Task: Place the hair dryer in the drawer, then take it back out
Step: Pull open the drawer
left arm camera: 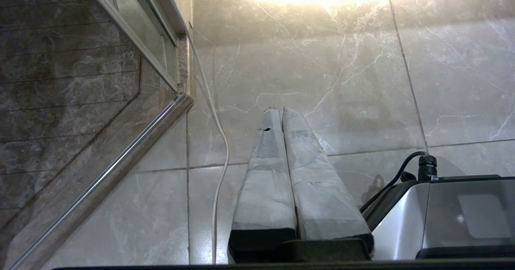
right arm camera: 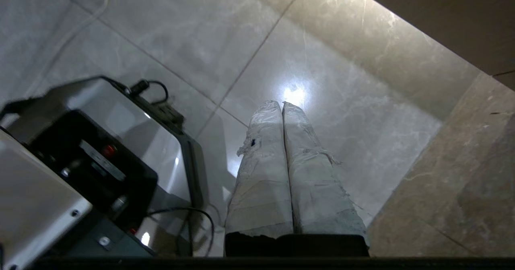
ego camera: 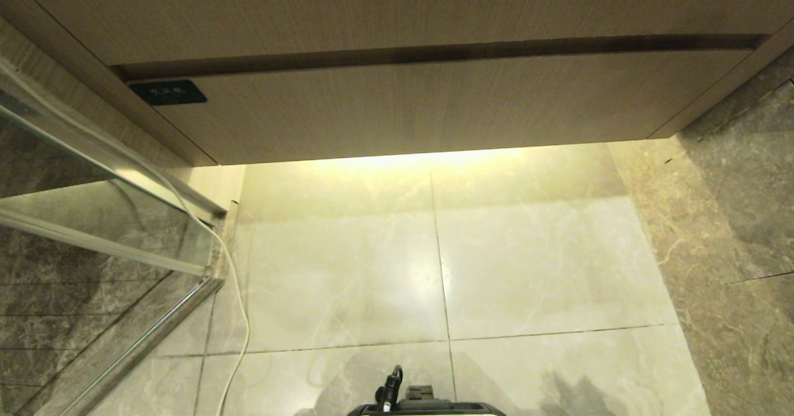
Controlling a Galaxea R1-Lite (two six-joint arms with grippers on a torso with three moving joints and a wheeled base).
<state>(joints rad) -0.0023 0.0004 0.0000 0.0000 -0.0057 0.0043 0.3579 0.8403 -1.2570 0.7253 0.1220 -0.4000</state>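
The drawer is seen closed, its dark label at one end. Below it, over the tiled floor, the left gripper and right gripper are both pressed shut, nothing held.

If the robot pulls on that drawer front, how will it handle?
The drawer is shut and flush with no handle showing, so a claw would likely slip on its smooth front. The dark gap above it seems the only purchase. It's wide, so an off-centre pull may make it bind.
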